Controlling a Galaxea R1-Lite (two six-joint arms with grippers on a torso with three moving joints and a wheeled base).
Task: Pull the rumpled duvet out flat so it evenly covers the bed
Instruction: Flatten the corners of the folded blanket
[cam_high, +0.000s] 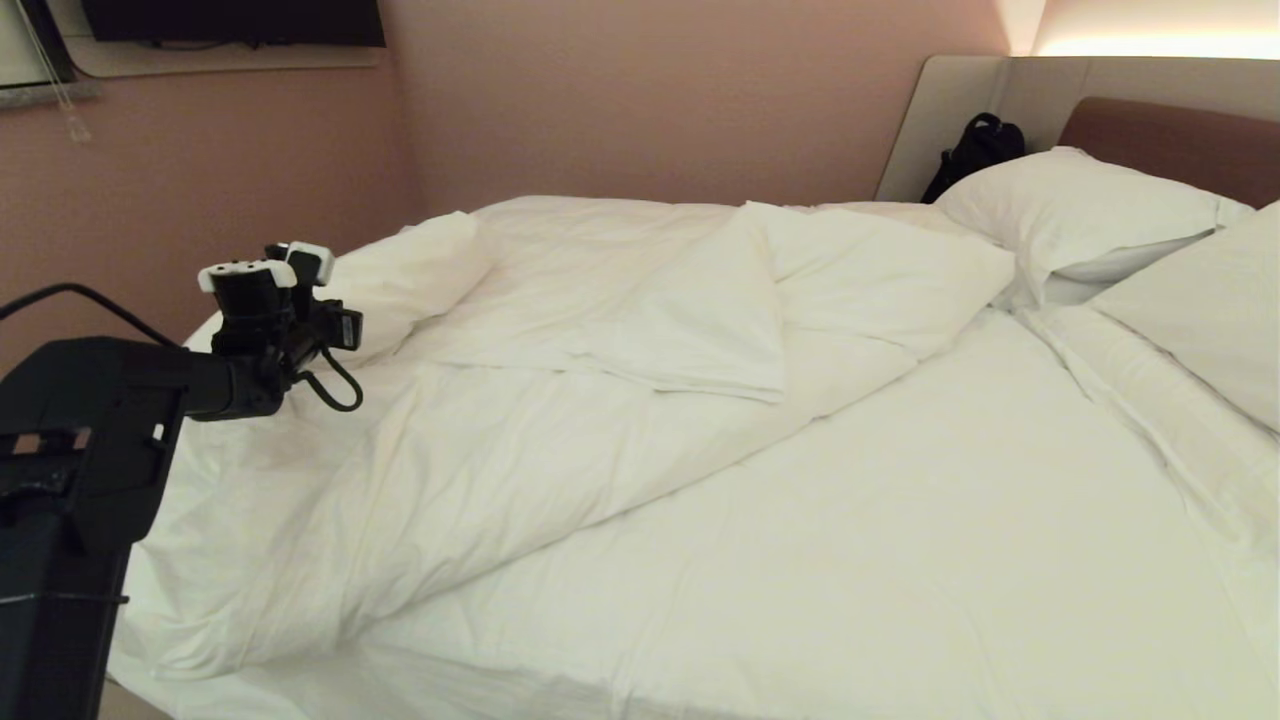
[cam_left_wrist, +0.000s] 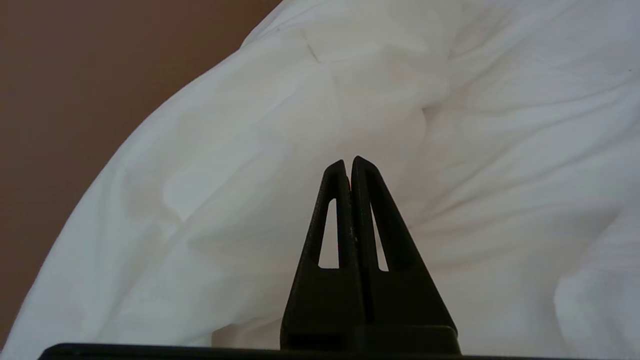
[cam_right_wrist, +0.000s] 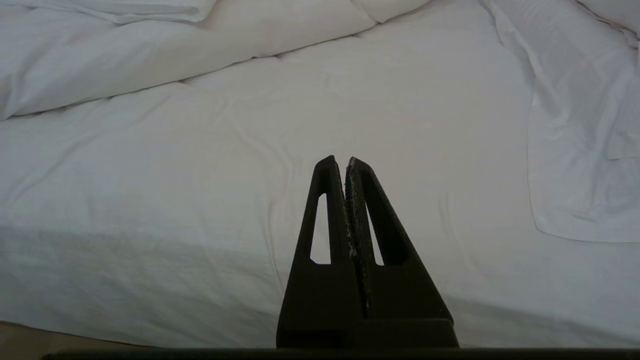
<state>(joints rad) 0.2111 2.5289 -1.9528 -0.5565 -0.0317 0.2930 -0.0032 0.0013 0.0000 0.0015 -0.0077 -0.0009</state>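
The white duvet (cam_high: 600, 330) lies rumpled and folded back over the left and far side of the bed (cam_high: 900, 540), leaving the near sheeted mattress bare. My left gripper (cam_high: 330, 320) hovers at the duvet's left edge. In the left wrist view it (cam_left_wrist: 348, 162) is shut and empty, with its tips pointing at a puffy bulge of the duvet (cam_left_wrist: 310, 115) and apart from it. In the right wrist view my right gripper (cam_right_wrist: 341, 161) is shut with nothing in it, and hangs over the bare sheet (cam_right_wrist: 400, 110) near the bed's front edge. The duvet's fold (cam_right_wrist: 150, 50) lies beyond it.
Two white pillows (cam_high: 1080, 210) (cam_high: 1210, 300) lean at the brown headboard (cam_high: 1170, 140) on the right. A black bag (cam_high: 980, 150) sits behind them. A pink wall (cam_high: 200, 170) runs close along the bed's left and far sides. A dark screen (cam_high: 230, 20) hangs up left.
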